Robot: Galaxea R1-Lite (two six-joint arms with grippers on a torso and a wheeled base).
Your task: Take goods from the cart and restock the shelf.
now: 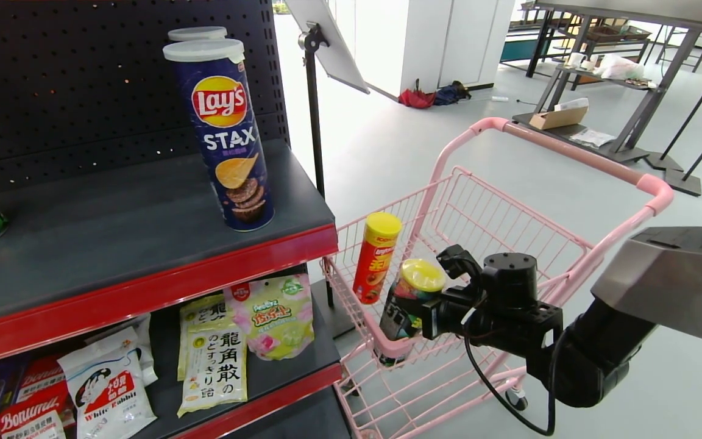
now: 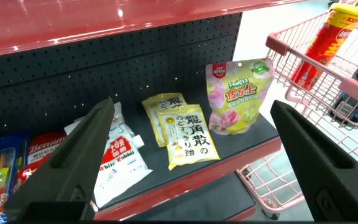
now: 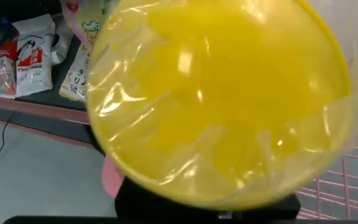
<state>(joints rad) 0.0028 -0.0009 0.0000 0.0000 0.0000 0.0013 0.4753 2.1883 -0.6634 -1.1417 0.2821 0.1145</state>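
**Yellow-lidded can (image 1: pixel 409 299) at the cart's corner**

Our right gripper (image 1: pixel 419 310) clamps the can at the pink cart (image 1: pixel 486 184) corner nearest the shelf, beside an upright red tube (image 1: pixel 376 256). Our left gripper (image 2: pixel 188 118) hangs with its fingers spread wide, facing the lower shelf (image 2: pixel 241 152).

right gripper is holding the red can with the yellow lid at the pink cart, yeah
Not quite. The right gripper is holding the dark can with the yellow lid, not the red one. The red can stands free inside the pink cart, just beside the held one. The head view shows this.
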